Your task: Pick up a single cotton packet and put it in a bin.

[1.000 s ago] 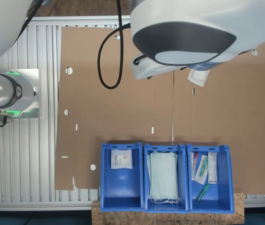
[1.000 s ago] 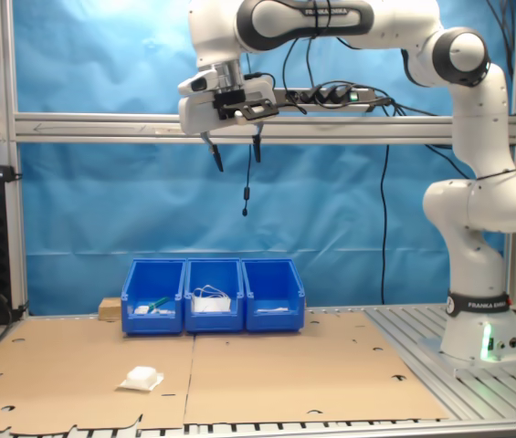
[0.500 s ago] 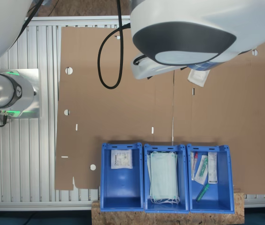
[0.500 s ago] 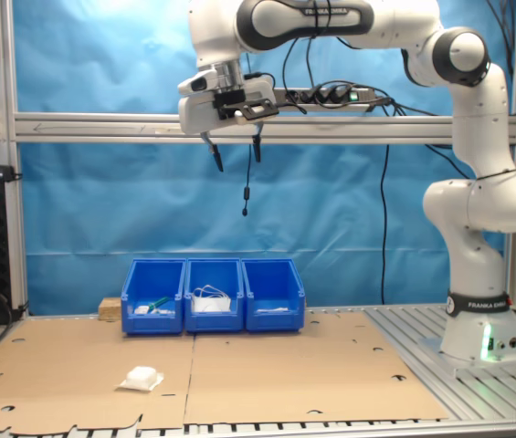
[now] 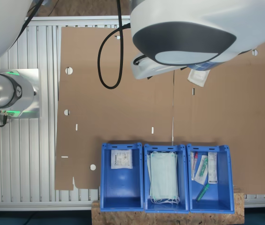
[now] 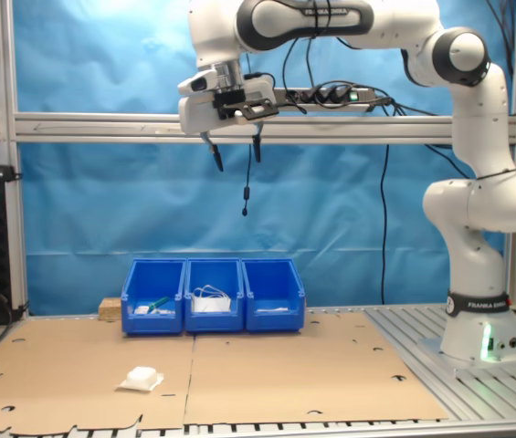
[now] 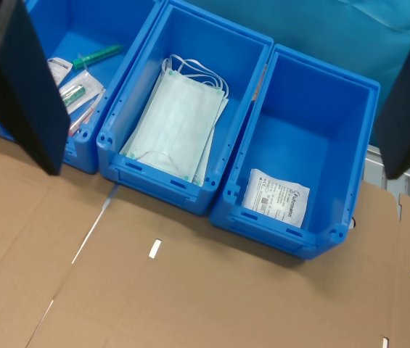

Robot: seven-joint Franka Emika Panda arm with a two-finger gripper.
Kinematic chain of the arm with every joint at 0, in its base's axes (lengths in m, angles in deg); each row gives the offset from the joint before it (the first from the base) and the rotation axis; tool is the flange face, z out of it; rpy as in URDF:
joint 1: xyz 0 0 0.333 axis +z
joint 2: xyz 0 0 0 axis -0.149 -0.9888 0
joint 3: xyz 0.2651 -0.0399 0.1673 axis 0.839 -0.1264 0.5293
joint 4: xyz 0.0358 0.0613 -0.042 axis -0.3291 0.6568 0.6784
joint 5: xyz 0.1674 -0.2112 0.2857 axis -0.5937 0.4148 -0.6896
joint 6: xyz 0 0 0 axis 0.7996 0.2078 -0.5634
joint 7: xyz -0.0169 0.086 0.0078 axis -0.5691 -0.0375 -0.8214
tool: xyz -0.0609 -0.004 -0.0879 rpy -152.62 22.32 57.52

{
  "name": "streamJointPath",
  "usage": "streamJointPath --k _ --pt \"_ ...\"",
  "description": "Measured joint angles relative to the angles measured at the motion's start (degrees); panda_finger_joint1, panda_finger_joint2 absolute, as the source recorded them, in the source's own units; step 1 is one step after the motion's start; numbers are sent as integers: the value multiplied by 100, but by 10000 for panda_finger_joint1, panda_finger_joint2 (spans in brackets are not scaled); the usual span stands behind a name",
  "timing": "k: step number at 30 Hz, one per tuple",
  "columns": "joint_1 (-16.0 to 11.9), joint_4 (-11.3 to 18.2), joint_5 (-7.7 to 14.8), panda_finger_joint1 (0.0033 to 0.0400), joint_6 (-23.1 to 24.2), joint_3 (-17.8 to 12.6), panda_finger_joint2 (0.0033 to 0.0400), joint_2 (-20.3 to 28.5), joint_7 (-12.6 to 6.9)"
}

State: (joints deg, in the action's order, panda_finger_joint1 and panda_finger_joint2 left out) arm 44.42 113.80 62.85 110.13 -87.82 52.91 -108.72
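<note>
Second exterior view has the gripper (image 6: 236,153) parked way up high, near the horizontal rail, with its two dark fingers (image 6: 215,155) pointing down and spread wide, nothing between them. Wrist view backs that up: both fingers (image 7: 23,87) sit at opposite edges of the picture with open air in the gap, looking down on the bins.

Straight below in the wrist view are three blue bins side by side on the cardboard (image 7: 190,290). The middle bin (image 7: 183,181) holds a stack of pale-green masks (image 7: 179,119). One end bin (image 7: 292,225) has a flat white printed packet (image 7: 277,197) lying on its floor, and the other end bin (image 7: 81,156) has some narrow sachets (image 7: 74,90) plus a green stick-like thing (too small to say what).

The cotton packet (image 6: 142,377) is on the cardboard, well apart from the bins, toward the second exterior view's left and nearer the camera. In the first exterior view it (image 5: 199,76) peeks out from under the arm (image 5: 193,28), partly covered by it, near the cardboard's far side from the bins.

The arm's base (image 6: 481,338) stands on the ribbed table (image 6: 495,388) at the second exterior view's right.
</note>
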Motion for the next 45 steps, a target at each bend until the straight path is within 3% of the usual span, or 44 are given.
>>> streamJointPath --k 30,45 --pt "0 0 0 400 30 0 400 -11 0" --pt "0 13 0 400 727 3 400 -541 0"
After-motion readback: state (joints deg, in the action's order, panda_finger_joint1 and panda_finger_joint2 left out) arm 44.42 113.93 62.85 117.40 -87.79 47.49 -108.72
